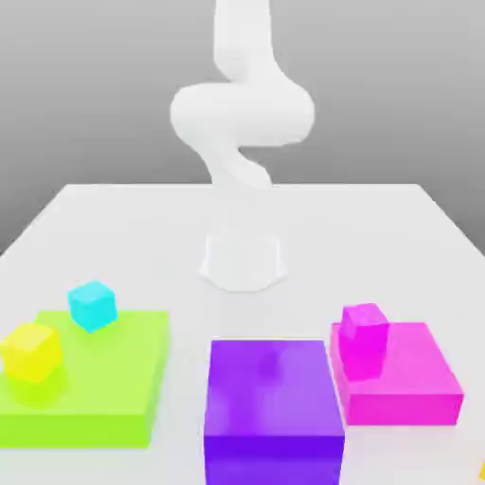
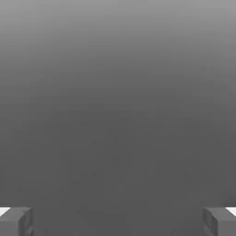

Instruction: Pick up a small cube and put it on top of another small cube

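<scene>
1. Apparently no step was complete: the hand (image 2: 118, 221) stood fully open and empty, its fingertips wide apart.
2. The small orange cube (image 1: 481, 469) showed as a sliver at the exterior view's lower right edge, on the table (image 1: 114, 218) near the pink slab (image 1: 417, 379).
3. Approach, grasp, lift and stacking all remained.
</scene>
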